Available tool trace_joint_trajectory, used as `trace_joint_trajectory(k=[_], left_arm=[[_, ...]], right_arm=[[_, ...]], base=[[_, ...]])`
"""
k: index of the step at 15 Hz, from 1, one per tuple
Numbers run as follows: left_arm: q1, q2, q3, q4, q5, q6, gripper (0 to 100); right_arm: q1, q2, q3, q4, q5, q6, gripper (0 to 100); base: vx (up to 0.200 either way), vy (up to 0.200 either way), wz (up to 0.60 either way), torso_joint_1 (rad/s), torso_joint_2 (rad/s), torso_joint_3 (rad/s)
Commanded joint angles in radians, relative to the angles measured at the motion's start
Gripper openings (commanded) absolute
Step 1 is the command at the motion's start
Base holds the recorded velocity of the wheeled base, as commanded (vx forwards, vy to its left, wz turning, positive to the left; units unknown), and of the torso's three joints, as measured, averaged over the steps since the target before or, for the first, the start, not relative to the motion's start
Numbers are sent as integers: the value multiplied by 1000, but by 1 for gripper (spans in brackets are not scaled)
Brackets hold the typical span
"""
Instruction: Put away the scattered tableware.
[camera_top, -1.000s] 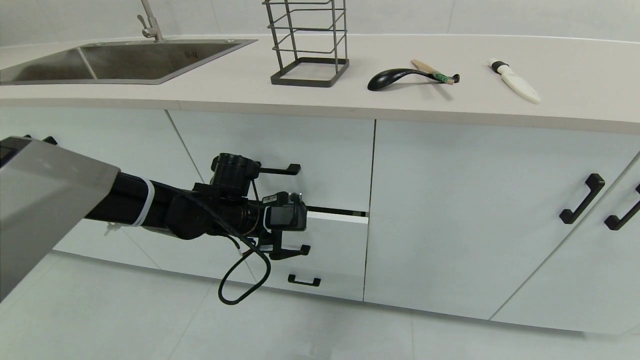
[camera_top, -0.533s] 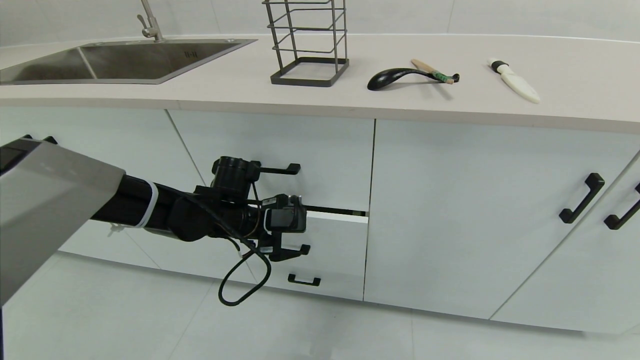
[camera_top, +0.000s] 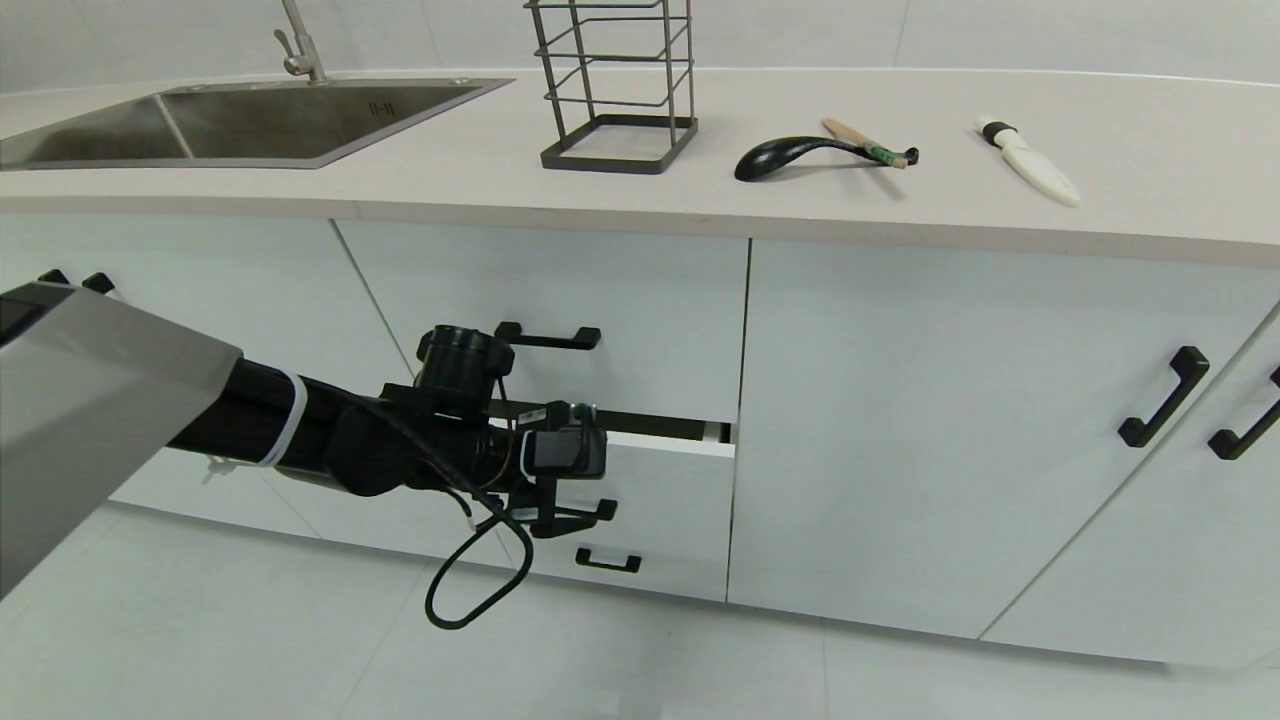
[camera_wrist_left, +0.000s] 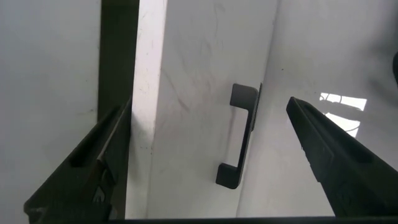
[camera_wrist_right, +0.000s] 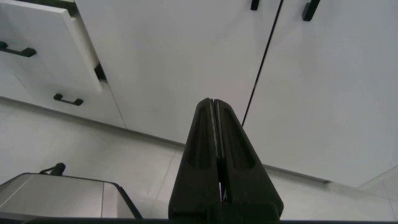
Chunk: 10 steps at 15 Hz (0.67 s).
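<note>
Three loose pieces lie on the pale countertop (camera_top: 900, 215): a glossy black curved spoon (camera_top: 790, 155), a thin wooden stick with a green band (camera_top: 865, 143) crossing its handle end, and, apart on the robot's right, a white knife with a black band (camera_top: 1030, 163). A dark wire rack (camera_top: 618, 90) stands left of the spoon. Below, you have the white middle drawer (camera_top: 665, 480) partly out. Your left gripper (camera_wrist_left: 210, 109) is spread wide and empty before the drawer's black bar handle (camera_wrist_left: 239, 137). Your right gripper (camera_wrist_right: 214, 109) is pressed closed, holding nothing.
</note>
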Motion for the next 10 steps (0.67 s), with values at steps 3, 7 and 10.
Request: trace_joint_trajectory(k=[3,7,10], left_arm=[[-7,-131,176,2,-2,9,100],[-10,-320,404,0,1,2,100],[-12,-330,422,-3,1,1,100]], right_arm=[[0,0,0,0,0,-1,0],[0,0,0,0,0,0,0],[0,0,0,0,0,0,0]], base=[[0,0,0,0,0,0],[0,0,0,0,0,0],[0,0,0,0,0,0]])
